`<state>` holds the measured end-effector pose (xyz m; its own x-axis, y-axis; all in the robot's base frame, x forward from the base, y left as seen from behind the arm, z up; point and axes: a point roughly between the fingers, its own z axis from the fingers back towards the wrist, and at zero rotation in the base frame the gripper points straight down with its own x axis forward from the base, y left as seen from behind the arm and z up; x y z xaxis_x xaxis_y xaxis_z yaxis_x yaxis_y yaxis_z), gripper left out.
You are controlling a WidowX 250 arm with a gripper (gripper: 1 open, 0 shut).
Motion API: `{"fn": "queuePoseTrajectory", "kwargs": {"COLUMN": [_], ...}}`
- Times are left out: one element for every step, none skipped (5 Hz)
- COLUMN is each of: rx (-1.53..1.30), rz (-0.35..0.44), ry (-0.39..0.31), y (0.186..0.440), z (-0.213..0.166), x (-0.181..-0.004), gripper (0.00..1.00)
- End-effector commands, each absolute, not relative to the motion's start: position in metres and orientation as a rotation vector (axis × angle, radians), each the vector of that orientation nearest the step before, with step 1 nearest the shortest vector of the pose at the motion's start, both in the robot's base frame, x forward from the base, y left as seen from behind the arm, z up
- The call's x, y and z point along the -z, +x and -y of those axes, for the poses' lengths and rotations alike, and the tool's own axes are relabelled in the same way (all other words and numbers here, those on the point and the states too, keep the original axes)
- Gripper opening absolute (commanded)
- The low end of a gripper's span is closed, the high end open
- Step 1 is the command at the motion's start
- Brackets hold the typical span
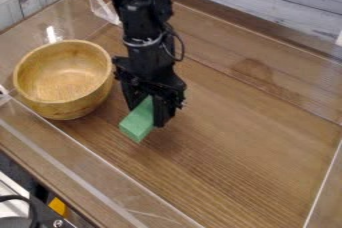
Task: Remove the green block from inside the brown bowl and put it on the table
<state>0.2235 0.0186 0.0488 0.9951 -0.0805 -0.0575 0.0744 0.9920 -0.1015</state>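
Observation:
My black gripper (150, 114) points straight down over the table (241, 142), just right of the brown bowl (60, 78). Its fingers are shut on the upper end of the green block (138, 124), which hangs tilted, its lower end at or just above the tabletop; contact cannot be judged. The wooden bowl sits at the left with nothing inside it.
Low clear plastic walls (80, 152) edge the tabletop along the front, left and back. A grey plank wall runs behind. The arm (134, 12) reaches in from the upper left above the bowl's far side.

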Motion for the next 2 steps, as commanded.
{"fn": "queuePoseTrajectory", "kwargs": {"rx": [0.075,0.067], "rz": [-0.03,-0.026], "ry": [-0.094,-0.096], "y": [0.2294,0.2312], "z": [-0.0162,-0.0142], "x": [-0.0494,-0.0456], "gripper": [0.0,0.0]}}
